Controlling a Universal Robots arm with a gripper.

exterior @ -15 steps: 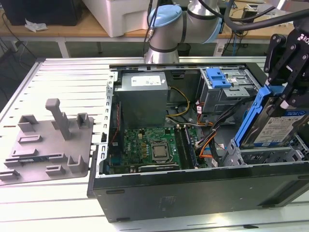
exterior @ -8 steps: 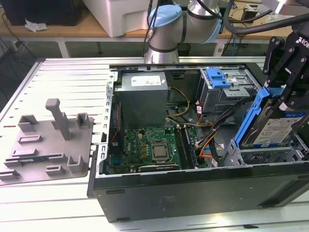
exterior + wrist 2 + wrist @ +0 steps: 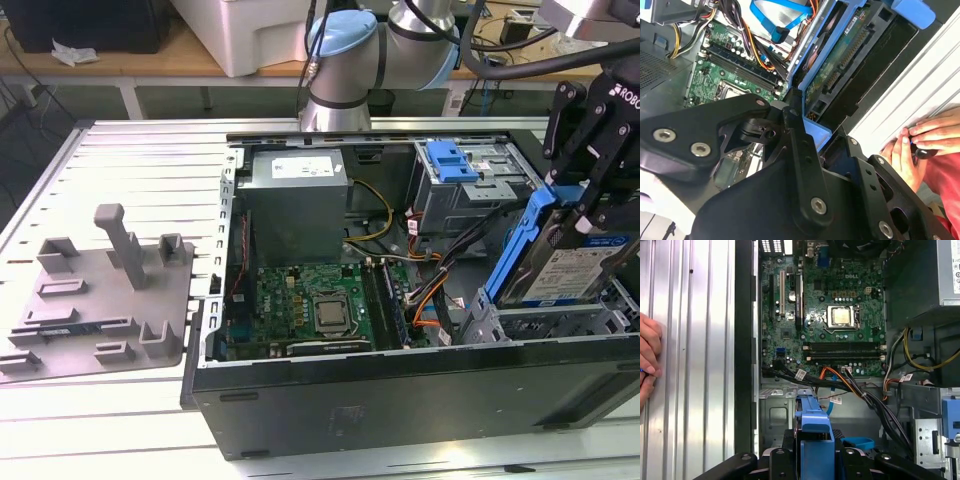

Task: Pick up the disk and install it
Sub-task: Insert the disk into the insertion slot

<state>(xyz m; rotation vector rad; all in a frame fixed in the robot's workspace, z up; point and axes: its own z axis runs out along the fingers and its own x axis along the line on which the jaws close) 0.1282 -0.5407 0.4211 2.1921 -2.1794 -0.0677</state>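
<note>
Gripper (image 3: 582,200) clamps the disk (image 3: 572,275) by its blue carrier (image 3: 538,218), tilted over the case (image 3: 400,400); probably stiff, weighty, shock-sensitive.

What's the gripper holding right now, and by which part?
The gripper holds the flat silver metal hard drive with white-and-blue label by the upper end of its blue plastic carrier frame.

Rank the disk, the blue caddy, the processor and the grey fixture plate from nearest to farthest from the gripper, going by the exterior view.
From the gripper:
1. disk, gripped in the jaws, at the exterior view's right.
2. blue caddy, a little toward the exterior view's left.
3. processor, near mid-view.
4. grey fixture plate, at the exterior view's far left.
</note>
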